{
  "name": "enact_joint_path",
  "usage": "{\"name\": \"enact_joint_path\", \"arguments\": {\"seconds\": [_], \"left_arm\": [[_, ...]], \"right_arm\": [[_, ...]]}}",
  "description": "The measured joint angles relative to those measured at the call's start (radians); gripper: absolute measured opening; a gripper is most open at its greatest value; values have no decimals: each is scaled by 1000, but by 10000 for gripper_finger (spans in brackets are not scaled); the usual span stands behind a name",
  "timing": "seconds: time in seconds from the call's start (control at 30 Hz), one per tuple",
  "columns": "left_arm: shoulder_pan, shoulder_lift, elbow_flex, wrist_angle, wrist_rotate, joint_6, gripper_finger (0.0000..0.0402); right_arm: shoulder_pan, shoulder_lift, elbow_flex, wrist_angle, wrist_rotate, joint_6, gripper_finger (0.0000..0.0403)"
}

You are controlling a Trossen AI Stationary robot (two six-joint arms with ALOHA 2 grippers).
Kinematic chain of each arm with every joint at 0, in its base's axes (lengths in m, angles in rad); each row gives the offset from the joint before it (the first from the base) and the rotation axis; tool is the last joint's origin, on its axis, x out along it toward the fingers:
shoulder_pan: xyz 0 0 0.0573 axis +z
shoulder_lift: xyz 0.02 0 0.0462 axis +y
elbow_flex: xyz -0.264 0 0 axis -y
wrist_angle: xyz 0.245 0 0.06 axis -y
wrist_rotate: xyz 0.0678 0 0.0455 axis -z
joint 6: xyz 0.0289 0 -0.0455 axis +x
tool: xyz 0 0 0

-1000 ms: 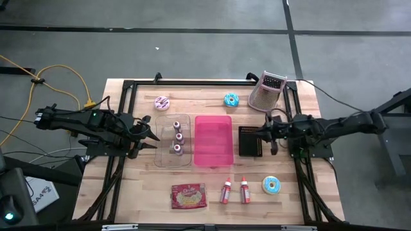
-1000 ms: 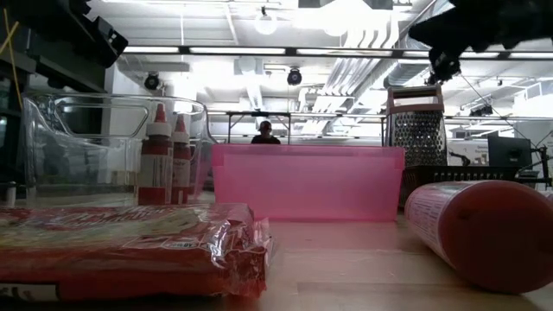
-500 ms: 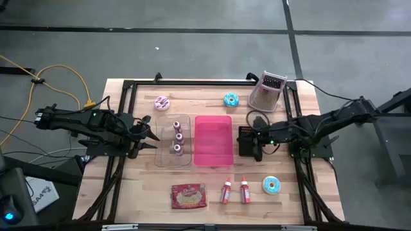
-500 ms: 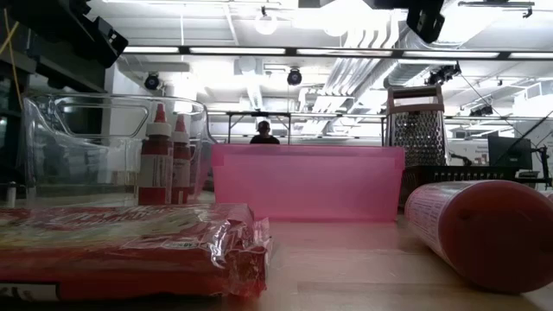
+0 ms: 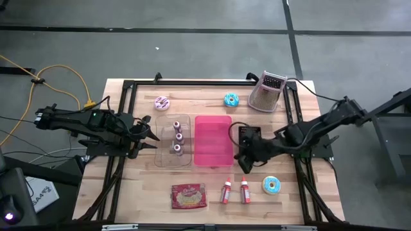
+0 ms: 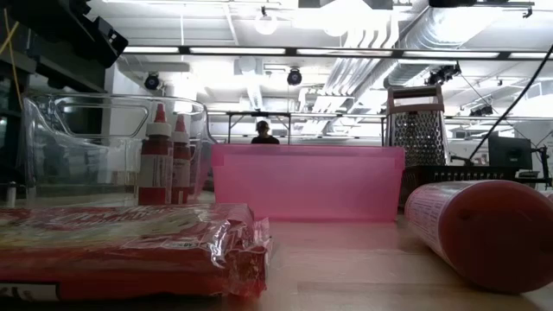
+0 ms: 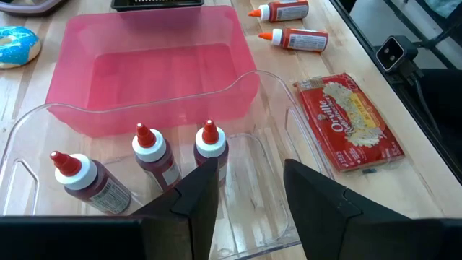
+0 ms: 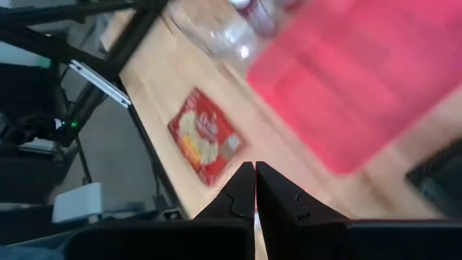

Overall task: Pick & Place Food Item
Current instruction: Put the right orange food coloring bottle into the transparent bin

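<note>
While the left claw (image 5: 153, 136) waits parted, right claw (image 5: 243, 160) — pinched shut, empty — near pink bin (image 5: 213, 140).

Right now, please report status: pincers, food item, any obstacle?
Right pincer shut, empty, above table between pink bin and two sauce bottles. Left pincer open, waiting by clear bin. No obstacle seen.

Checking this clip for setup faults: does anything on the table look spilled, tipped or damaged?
The grater stands upright: only from above it appears to lean. The clear bin, pink bin and both loose sauce bottles look intact, nothing spilled.
</note>
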Motion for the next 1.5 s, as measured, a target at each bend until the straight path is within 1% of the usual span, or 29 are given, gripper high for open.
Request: {"name": "enact_joint_path", "arguments": {"seconds": [0.17, 0.3, 0.47, 0.53, 0.63, 0.7, 0.8, 1.0, 1.07, 1.23, 1.37, 1.5], "left_arm": [[0, 0, 0, 0, 0, 0, 152], [0, 0, 0, 0, 0, 0, 152], [0, 0, 0, 0, 0, 0, 152], [0, 0, 0, 0, 0, 0, 152], [0, 0, 0, 0, 0, 0, 152], [0, 0, 0, 0, 0, 0, 152], [0, 0, 0, 0, 0, 0, 152], [0, 0, 0, 0, 0, 0, 152], [0, 0, 0, 0, 0, 0, 152], [0, 0, 0, 0, 0, 0, 152], [0, 0, 0, 0, 0, 0, 152], [0, 0, 0, 0, 0, 0, 152]], "right_arm": [[3, 59, 12, -22, -102, 186, 2], [-2, 103, 12, -76, -197, 329, 2], [-10, 158, 12, -129, -312, 472, 2], [-15, 178, 12, -150, -357, 518, 2], [-21, 207, 11, -195, -382, 573, 2], [-27, 227, 11, -206, -391, 580, 2], [-29, 265, 12, -198, -431, 588, 2], [-25, 327, 11, -184, -434, 623, 2], [-20, 340, 12, -184, -419, 635, 2], [-9, 344, 11, -169, -402, 651, 2], [2, 344, 11, -156, -361, 651, 2], [14, 343, 11, -152, -366, 651, 2]]}}
